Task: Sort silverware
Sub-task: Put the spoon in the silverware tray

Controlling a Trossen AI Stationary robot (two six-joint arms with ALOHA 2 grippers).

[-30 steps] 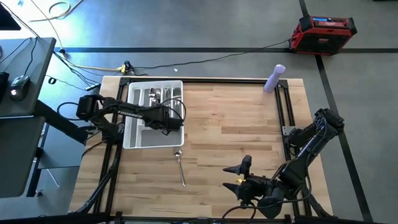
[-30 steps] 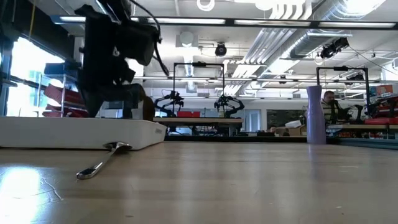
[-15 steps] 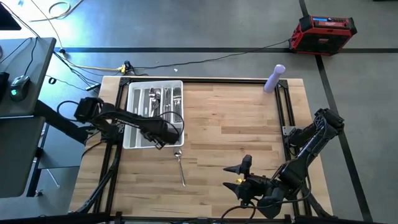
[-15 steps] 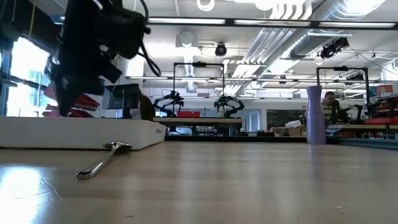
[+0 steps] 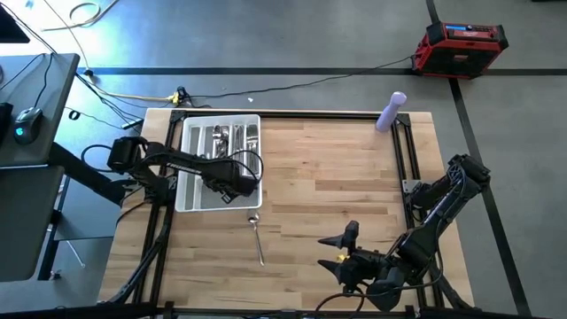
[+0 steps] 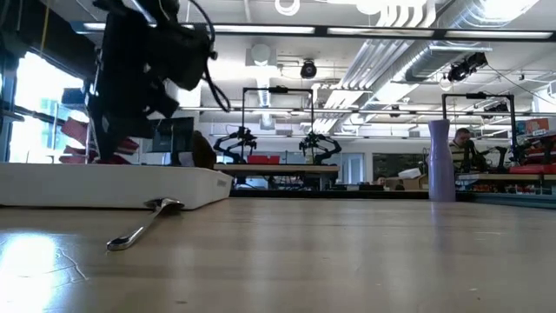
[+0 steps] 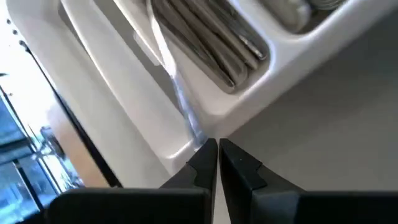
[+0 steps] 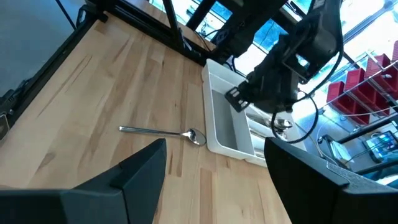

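Note:
The white tray [image 5: 188, 197] stands at the table's far left, with several forks, spoons and knives [image 5: 229, 140] lying in its far compartments; they also show in the left wrist view [image 7: 217, 43]. My left gripper [image 5: 232, 183] is above the tray's near part, shut on a thin silver knife [image 7: 177, 93]. One spoon [image 5: 256, 237] lies flat on the table just near of the tray; it also shows in the low view [image 6: 139, 229] and the right wrist view [image 8: 163, 132]. My right gripper [image 5: 341, 250] waits open and empty at the near right. My left gripper pinches one end of the knife [image 7: 198, 138] between its two fingertips [image 7: 200, 163]. The knife runs straight on from the fingers, along their line, over the tray's walls. Whether its far end rests on the tray, I cannot tell.
A purple bottle [image 5: 390, 111] stands at the table's far right corner and shows in the low view [image 6: 440, 161]. The tray's near wall [image 6: 113, 187] rises above the table beside the spoon. Bare wood lies between the tray and my right gripper.
My left gripper has gone from over the tray's right side toward the table's near and left edges, then back a little toward the far edge, staying above the tray's near part. The spoon on the table has not moved.

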